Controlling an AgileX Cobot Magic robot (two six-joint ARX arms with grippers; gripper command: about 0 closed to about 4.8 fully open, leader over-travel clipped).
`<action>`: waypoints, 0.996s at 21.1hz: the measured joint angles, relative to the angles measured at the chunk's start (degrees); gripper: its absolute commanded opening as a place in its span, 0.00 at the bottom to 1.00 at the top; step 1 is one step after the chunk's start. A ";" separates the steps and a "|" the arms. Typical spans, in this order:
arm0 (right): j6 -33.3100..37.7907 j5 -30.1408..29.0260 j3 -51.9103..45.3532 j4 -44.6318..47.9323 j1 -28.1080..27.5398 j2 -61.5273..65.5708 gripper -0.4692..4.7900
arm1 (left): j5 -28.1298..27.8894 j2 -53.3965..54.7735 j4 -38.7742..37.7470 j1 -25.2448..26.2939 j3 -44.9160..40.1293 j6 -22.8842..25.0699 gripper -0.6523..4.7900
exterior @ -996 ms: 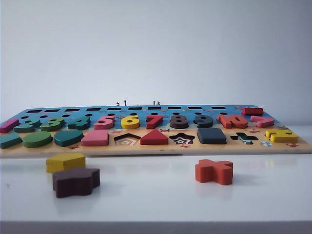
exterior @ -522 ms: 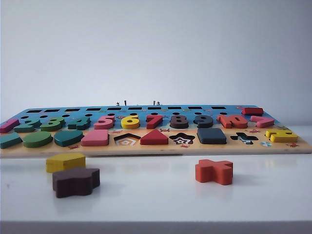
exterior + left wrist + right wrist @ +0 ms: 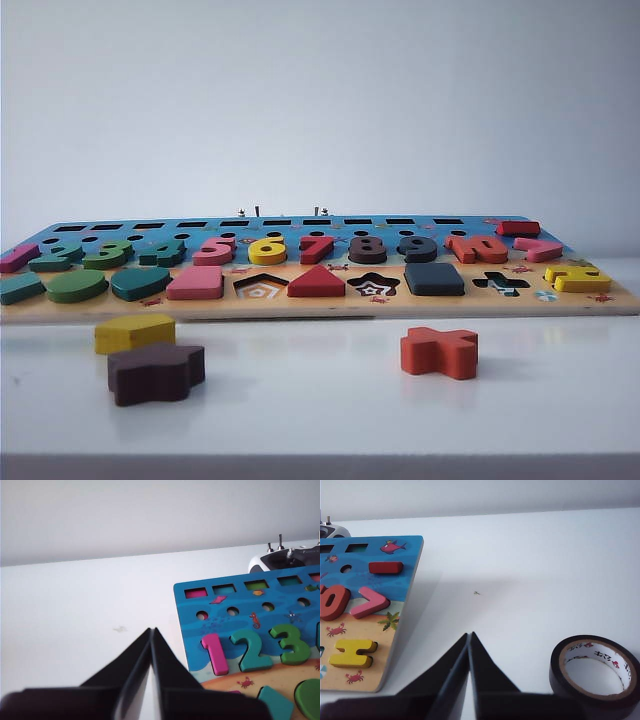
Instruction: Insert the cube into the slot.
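The dark navy cube (image 3: 434, 278) lies flat in the front row of the colourful puzzle board (image 3: 320, 305), between the flower-shaped recess (image 3: 374, 285) and the cross-shaped recess (image 3: 500, 284). It covers the slot, so the slot's floor is hidden. Neither gripper appears in the exterior view. My left gripper (image 3: 151, 630) is shut and empty above bare table, beside the board's end with the pink 1 (image 3: 216, 653). Shut and empty as well, my right gripper (image 3: 469, 635) hovers over the table off the board's other end (image 3: 402, 615).
In front of the board lie a yellow pentagon block (image 3: 134, 333), a dark brown flower-shaped block (image 3: 155, 372) and an orange cross piece (image 3: 439, 351). A black tape roll (image 3: 594, 672) sits near the right gripper. A remote controller (image 3: 287, 560) stands behind the board.
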 measured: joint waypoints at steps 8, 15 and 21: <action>0.00 0.00 0.00 0.00 0.00 0.00 0.07 | 0.00 0.00 0.00 0.00 0.00 0.00 0.15; 0.00 0.00 0.00 0.00 0.00 0.00 0.07 | 0.00 0.00 0.02 0.00 0.00 -0.20 0.15; 0.00 0.00 0.00 0.00 0.00 0.00 0.07 | 0.02 0.00 0.02 0.00 0.00 -0.59 0.15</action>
